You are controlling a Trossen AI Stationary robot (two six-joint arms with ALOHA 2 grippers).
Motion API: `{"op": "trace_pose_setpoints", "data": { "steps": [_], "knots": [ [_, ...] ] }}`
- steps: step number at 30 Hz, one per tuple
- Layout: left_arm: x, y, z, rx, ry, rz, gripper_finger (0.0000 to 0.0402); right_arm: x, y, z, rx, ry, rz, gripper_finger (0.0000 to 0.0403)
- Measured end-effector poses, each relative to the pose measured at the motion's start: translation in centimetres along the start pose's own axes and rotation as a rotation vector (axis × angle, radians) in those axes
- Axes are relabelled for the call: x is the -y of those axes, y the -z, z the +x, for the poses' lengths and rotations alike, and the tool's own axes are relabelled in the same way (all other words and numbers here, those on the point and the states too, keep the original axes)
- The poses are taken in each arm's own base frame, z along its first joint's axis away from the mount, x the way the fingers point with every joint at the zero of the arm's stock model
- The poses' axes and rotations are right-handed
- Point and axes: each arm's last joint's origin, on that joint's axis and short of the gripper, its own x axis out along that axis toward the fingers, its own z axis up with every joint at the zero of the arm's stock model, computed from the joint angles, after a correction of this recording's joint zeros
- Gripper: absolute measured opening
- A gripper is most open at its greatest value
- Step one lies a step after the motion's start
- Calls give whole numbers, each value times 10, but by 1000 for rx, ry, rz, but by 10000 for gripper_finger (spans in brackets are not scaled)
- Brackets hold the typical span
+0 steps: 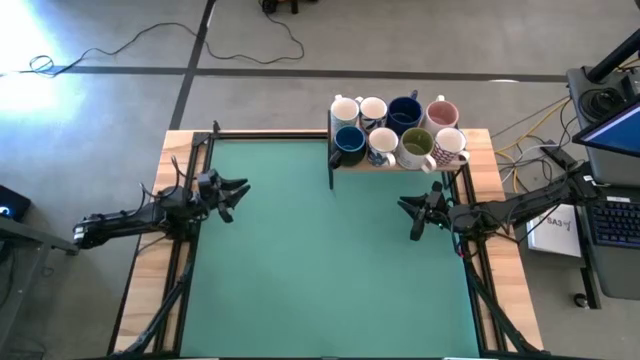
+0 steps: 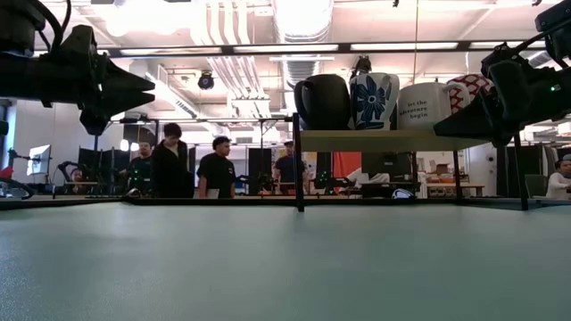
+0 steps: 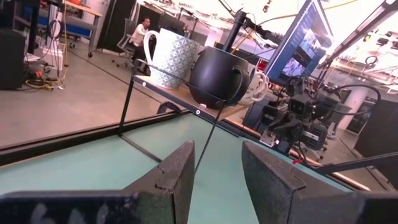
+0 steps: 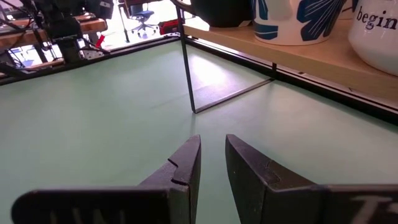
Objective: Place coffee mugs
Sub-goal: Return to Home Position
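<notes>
Eight mugs stand upright in two rows on a raised wooden shelf (image 1: pixel 400 165) at the table's far right. The back row holds two white mugs (image 1: pixel 358 108), a navy mug (image 1: pixel 404 111) and a white mug with a pink inside (image 1: pixel 441 113). The front row holds a navy mug (image 1: pixel 349 142), a white mug (image 1: pixel 382 146), a white mug with an olive green inside (image 1: pixel 417 148) and a white mug (image 1: pixel 450 145). My left gripper (image 1: pixel 240 197) hovers open over the table's left side, far from the shelf. My right gripper (image 1: pixel 410 218) hovers open just near of the shelf and touches nothing.
The shelf stands on thin black wire legs (image 4: pixel 188 74) above the green mat (image 1: pixel 320 270). A black frame runs along the table's edges (image 1: pixel 270 134). People stand in the room beyond the far edge (image 2: pixel 169 160). A laptop and cables lie off the table's right side (image 1: pixel 610 215).
</notes>
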Motion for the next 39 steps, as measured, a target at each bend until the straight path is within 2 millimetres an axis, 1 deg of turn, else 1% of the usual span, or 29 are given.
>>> {"op": "trace_pose_setpoints", "data": {
  "steps": [7, 15, 22, 39],
  "knots": [
    [0, 0, 0, 1, 0, 0, 116, 1, -4, -2, 33, -10, 29, 63],
    [0, 0, 0, 2, 1, -1, 116, 5, -19, -13, 160, -47, 138, 63],
    [0, -1, 0, 5, 2, -2, 116, 9, -28, -20, 239, -69, 205, 63],
    [1, -1, 0, 3, 7, -2, 116, 14, -37, -29, 337, -100, 290, 63]
  ]
}}
